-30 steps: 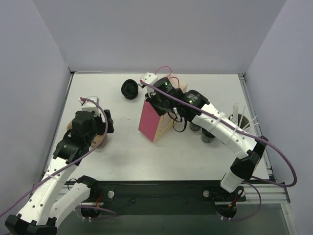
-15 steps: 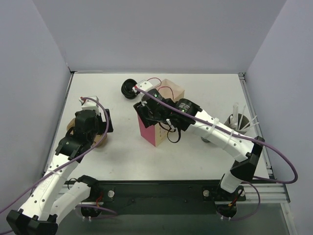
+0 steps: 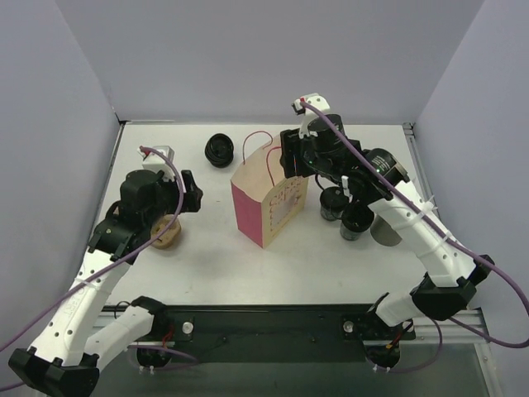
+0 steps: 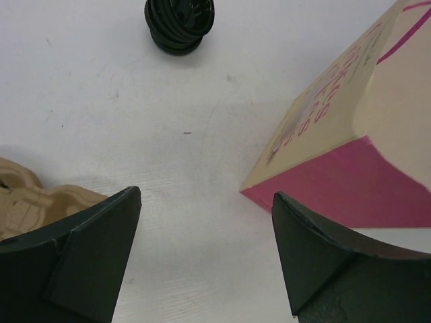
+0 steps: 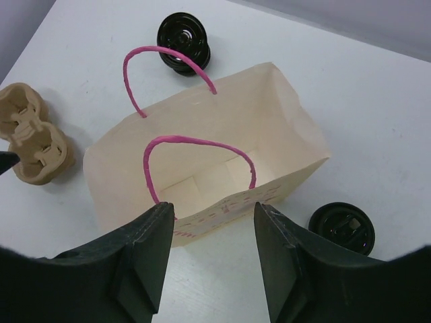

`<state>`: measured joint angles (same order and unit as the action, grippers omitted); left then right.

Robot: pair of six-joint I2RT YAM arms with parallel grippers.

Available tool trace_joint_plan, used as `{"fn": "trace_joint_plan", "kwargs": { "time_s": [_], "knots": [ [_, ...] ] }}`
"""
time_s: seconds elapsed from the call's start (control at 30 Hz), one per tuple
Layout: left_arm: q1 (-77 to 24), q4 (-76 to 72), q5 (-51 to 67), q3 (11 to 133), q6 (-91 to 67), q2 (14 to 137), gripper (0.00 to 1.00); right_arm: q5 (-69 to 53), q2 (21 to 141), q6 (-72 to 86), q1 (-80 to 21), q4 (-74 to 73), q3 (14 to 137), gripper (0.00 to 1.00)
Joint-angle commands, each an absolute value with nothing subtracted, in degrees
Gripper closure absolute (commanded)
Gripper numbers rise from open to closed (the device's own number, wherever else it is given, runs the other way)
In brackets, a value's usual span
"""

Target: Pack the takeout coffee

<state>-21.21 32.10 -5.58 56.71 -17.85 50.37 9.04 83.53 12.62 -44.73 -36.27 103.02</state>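
Coffee cups (image 3: 332, 203): we see two small black cups with lids standing on the desk (image 3: 207, 265), just right of the bag and close to each other. Both are outside the bag, and the right arm crosses above them.
Cup from the right wrist: we see one coffee cup (image 5: 341, 227) from above, on the desk just beside the bag's corner.
Bag (image 3: 269, 198): we see a pink-handled paper bag, pink on one side and cream with pink print on another. It stands upright with its mouth open to the top. The right wrist view looks straight down to its cream floor.
Right tool (image 5: 214, 212): we find it above the bag's rim, its fingers apart with nothing between them. As far as we can tell, it touches neither the bag nor a cup.
Left tool (image 4: 205, 195): we see its fingers spread wide and holding nothing, over bare desk between the cardboard carrier and the bag.
Cardboard carrier (image 3: 165, 231): we see it lying on the left part of the desk, apart from the bag and partly under the left arm.
Black ribbed stack (image 3: 221, 150): we see it at the far side of the desk, beyond the bag's left corner and not touching it.
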Motion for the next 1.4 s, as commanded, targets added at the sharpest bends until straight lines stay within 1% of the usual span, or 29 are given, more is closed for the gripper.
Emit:
{"fn": "trace_joint_plan", "kwargs": {
  "time_s": [0.0,0.1,0.17,0.27,0.33,0.43,0.47,0.5,0.57,0.63,0.67,0.77,0.87,1.0,1.1,1.23,1.37],
  "knots": [
    [-20.83,37.32,-12.16,64.33,-22.4,53.52,0.12,9.76,80.61,12.74,-43.86,-36.74,101.17,0.47],
    [-20.57,43.3,-21.93,66.62,-28.99,55.28,0.12,7.91,77.8,13.88,-44.03,-36.65,96.78,0.45],
    [-19.52,45.78,-24.86,66.62,-33.72,55.37,0.12,6.6,75.86,14.59,-44.03,-36.04,93.71,0.45],
    [-16.01,48.24,-24.96,65.4,-38.03,55.37,0.12,4.67,71.29,15.55,-44.47,-34.11,87.03,0.45],
    [-13.37,48.52,-22.68,64.43,-39.46,55.55,0.13,3.52,67.43,16.26,-44.74,-32.79,81.58,0.45],
    [-9.32,48.16,-23.46,60.57,-44.8,55.72,0.19,1.06,63.03,17.57,-44.91,-30.15,75.44,0.45],
    [-7.14,48.77,-24.08,59.95,-49.96,55.72,0.21,0.53,62.15,17.67,-44.91,-29.1,74.45,0.45],
    [-6.25,49.74,-24.52,58.9,-52.18,55.81,0.22,-2.26,60.75,17.58,-44.91,-28.66,73.57,0.46],
    [-4.67,51.49,-24.96,58.8,-59.11,56.77,0.24,-4.03,59.6,17.75,-45.17,-28.21,71.55,0.46],
    [-3.78,53.95,-26.71,59.67,-62.3,57.74,0.29,-6.92,57.93,17.84,-45.18,-28.04,70.32,0.46],
    [-3.78,55.36,-27.85,60.2,-66.14,59.31,0.29,-7.81,57.31,18.02,-45.26,-28.21,69.53,0.46],
    [-3.78,59.84,-31.54,62.75,-70.47,62.47,0.3,-9.93,54.06,19.16,-45.35,-28.39,69.43,0.48],
    [-3.78,63.8,-33.84,64.95,-73.99,65.29,0.3,-8.45,50.28,20.56,-45.35,-28.74,69.08,0.48],
    [-3.6,62.24,-33.67,66.53,-72.6,67.76,0.3,-7.38,47.55,21.88,-45.44,-30.5,71.18,0.49],
    [-3.52,58.9,-32.0,67.06,-67.77,68.38,0.3,-5.37,46.59,23.72,-45.35,-33.48,72.51,0.49],
    [-2.64,60.2,-32.79,67.94,-65.66,71.19,0.3,-5.01,46.05,26.01,-45.35,-35.33,74.17,0.5],
    [-0.35,55.91,-26.38,64.61,-60.83,75.13,0.34,-5.89,48.16,25.85,-45.44,-36.91,77.42,0.52]
  ]
}}
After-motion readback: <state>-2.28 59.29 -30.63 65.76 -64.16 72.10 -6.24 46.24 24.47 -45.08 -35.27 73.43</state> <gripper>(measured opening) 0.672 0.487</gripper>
